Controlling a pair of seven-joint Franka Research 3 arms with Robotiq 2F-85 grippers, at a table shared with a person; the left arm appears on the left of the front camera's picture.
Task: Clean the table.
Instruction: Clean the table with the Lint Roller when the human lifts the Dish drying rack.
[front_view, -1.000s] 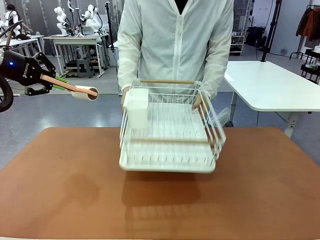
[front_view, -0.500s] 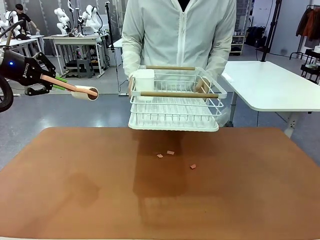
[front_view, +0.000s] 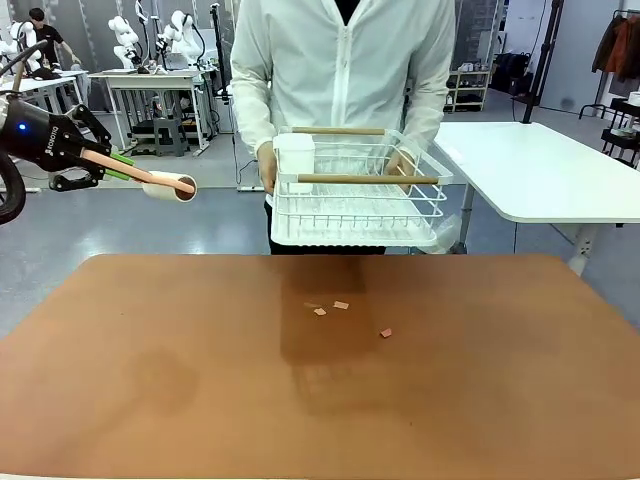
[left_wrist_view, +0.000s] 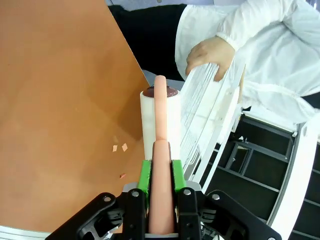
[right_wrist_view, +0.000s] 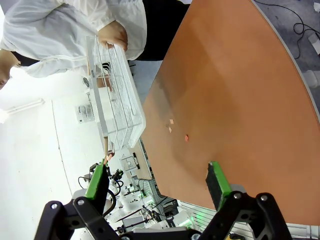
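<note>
The black body of the left gripper (front_view: 118, 165) carries small white lettering, running slantwise, that appears to read ROBOTIQ, though it is too small to be sure.

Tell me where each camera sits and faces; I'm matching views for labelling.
Front: fixed on robot's side, facing across the table at the person holding the rack; left gripper at left.
Left wrist: on left arm, looking along its gripped lint roller toward the rack.
Right wrist: on right arm, looking over the table; open right gripper at bottom.
Shared: all show the scraps.
</note>
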